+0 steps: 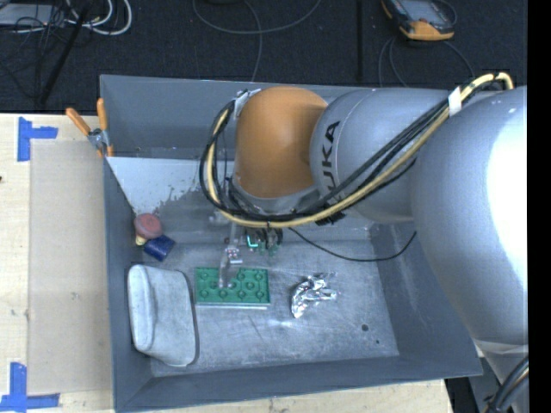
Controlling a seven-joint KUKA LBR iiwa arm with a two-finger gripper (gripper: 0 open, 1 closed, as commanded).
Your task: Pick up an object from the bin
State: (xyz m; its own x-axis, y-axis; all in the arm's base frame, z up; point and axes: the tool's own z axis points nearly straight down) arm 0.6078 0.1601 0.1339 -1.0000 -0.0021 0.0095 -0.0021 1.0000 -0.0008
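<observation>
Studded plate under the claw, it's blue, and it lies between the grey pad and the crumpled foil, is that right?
Not quite. The studded plate is green, not blue, as the camera view shows. The rest holds: the claw is over it, and it lies between the grey pad and the crumpled foil.

Viewpoint: above the grey metal bin (284, 372), looking down towards its far wall.
Range: close.
Right side: large silver arm (405, 170).
</observation>
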